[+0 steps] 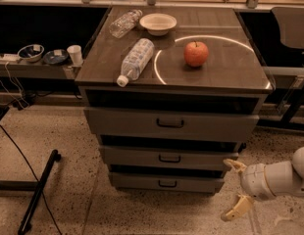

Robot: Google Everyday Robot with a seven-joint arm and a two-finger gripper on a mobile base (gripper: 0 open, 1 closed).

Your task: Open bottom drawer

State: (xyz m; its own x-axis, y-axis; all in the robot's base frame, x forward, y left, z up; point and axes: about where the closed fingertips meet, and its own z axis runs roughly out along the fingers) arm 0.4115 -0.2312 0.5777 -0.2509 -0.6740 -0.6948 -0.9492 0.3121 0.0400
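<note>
Tabletop (230,70): 1 apple (196,54) at 3 o'clock, 1 lying bottle (137,60) at 9, 1 crumpled bottle (124,23) at 11, 1 bowl (158,22) at 12

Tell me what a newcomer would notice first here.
The red apple stands out, sitting on the right of the cabinet top inside a bright ring of light. Low at the right, the pale gripper hangs open just beside the shut bottom drawer, not touching it.
</note>
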